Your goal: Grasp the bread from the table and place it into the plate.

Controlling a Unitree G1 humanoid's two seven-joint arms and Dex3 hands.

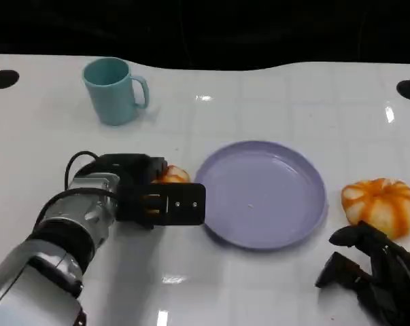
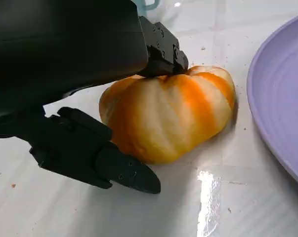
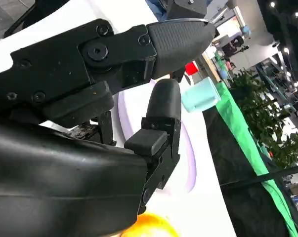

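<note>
Beside the purple plate [image 1: 266, 193], left hand [image 1: 165, 198] straddles the bread [image 2: 171, 116] on the worktop [image 1: 259, 95]; right hand [image 1: 371, 272] sits loose, fingers apart. No readable writing anywhere.

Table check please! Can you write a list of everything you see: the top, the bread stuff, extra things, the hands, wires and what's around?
Surface: glossy white table, dry.
Job's things: orange-and-white striped bread bun beside round lilac plate; plate holds nothing.
Clutter: teal mug; second striped bun right of plate.
Hands: left hand around the bun, which sits on the table; right hand holds nothing.
Cables: black cable on left wrist.
Surroundings: green plants.
</note>
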